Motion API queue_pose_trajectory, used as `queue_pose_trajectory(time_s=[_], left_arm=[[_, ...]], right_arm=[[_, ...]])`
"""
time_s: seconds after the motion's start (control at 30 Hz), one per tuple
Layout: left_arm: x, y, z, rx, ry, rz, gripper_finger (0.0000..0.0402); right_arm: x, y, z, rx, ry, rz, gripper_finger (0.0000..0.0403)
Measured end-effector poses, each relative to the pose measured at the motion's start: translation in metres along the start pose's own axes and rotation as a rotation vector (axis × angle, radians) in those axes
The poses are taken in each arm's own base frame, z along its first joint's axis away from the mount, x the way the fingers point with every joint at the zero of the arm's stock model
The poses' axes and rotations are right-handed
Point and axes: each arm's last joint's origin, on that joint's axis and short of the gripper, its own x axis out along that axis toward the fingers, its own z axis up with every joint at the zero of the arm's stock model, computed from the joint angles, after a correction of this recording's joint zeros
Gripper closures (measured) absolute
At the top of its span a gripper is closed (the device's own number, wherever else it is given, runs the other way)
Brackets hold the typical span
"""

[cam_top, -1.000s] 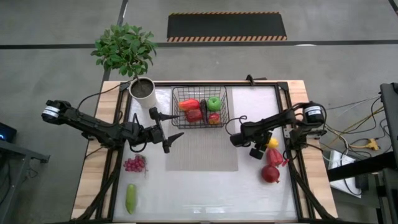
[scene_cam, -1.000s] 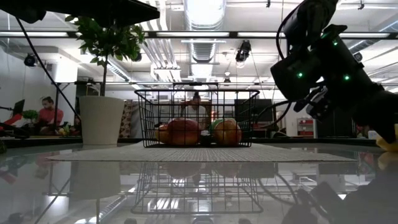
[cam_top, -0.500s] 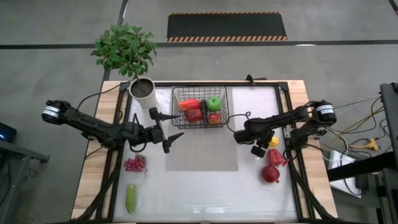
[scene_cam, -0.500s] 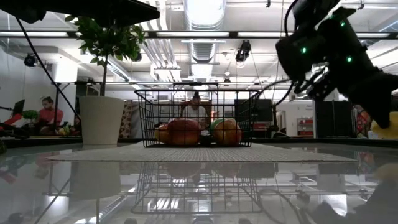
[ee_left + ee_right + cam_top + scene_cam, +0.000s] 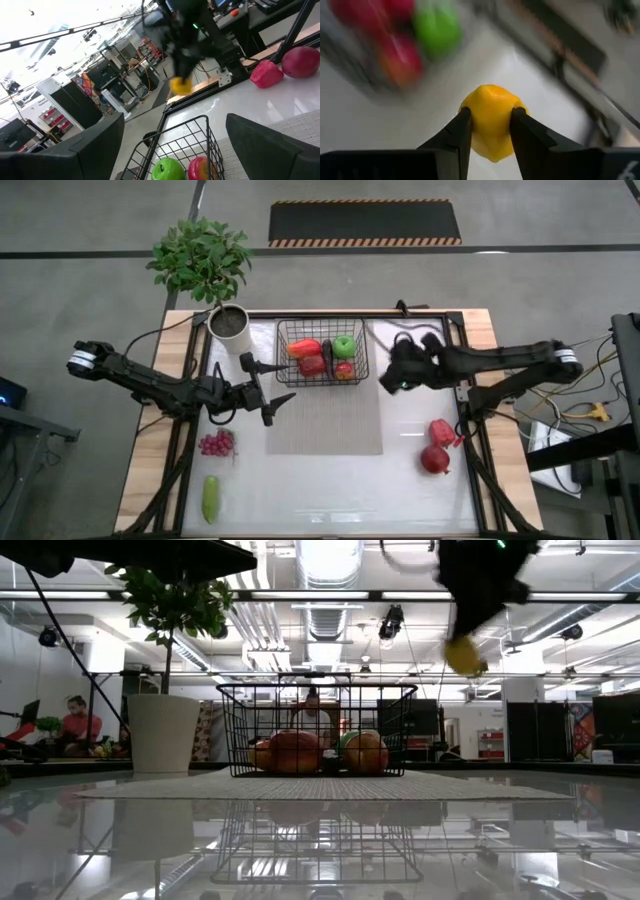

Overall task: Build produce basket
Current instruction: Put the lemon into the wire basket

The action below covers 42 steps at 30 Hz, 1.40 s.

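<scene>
Our right gripper [image 5: 490, 131] is clamped on the yellow pepper [image 5: 491, 120], lifted high to clear the basket [image 5: 322, 352] rim, just off its right side near the table's back edge. Our left gripper [image 5: 272, 390] waits open-fingered left of the basket.

The right arm stretches in from the right edge of the high view toward the upper middle, its pincer [image 5: 400, 376] raised well above the counter, near the top of the low view. Its two dark fingers [image 5: 460, 131] clamp a yellow pepper [image 5: 490, 121] from both sides. The left arm reaches in from the left edge to centre left, and its pincer [image 5: 270, 393] is spread wide with nothing between the fingers.
</scene>
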Motion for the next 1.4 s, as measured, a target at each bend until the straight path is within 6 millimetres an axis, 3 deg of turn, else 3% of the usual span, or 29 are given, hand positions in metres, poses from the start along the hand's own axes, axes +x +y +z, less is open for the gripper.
queue_pose_trajectory(time_s=[0.1,0.2,0.3,0.4,0.57,0.7,0.87,1.1,1.4], left_arm=[[0.0,0.0,0.0,-0.006,-0.002,0.001,0.0071],[0.0,0.002,0.004,-0.083,-0.024,0.012,0.0071],[0.0,0.004,0.008,-0.232,-0.067,0.025,0.0071],[-0.002,0.002,0.012,-0.399,-0.09,0.0,0.0071],[-0.009,-0.008,0.019,-0.638,-0.109,-0.098,0.0071],[-0.019,-0.021,0.023,-0.753,-0.103,-0.18,0.0071],[-0.026,-0.029,0.027,-0.803,-0.083,-0.222,0.0071],[-0.028,-0.035,0.021,-0.906,0.017,-0.235,0.0071],[-0.03,-0.043,0.007,-1.013,0.181,-0.198,0.0071]], right_arm=[[-0.006,0.009,0.02,0.035,-0.317,0.165,0.0298],[0.001,0.021,0.033,0.029,-0.628,0.38,0.0299],[0.021,0.029,0.038,0.093,-0.83,0.544,0.03],[0.056,0.038,0.037,0.177,-0.891,0.506,0.03],[0.114,0.047,0.044,0.22,-0.806,0.304,0.03],[0.142,0.053,0.063,0.213,-0.722,0.251,0.03],[0.175,0.067,0.079,0.117,-0.487,0.185,0.03],[0.197,0.085,0.092,0.024,-0.3,0.135,0.0297],[0.208,0.092,0.096,0.02,-0.258,0.108,0.0241]])
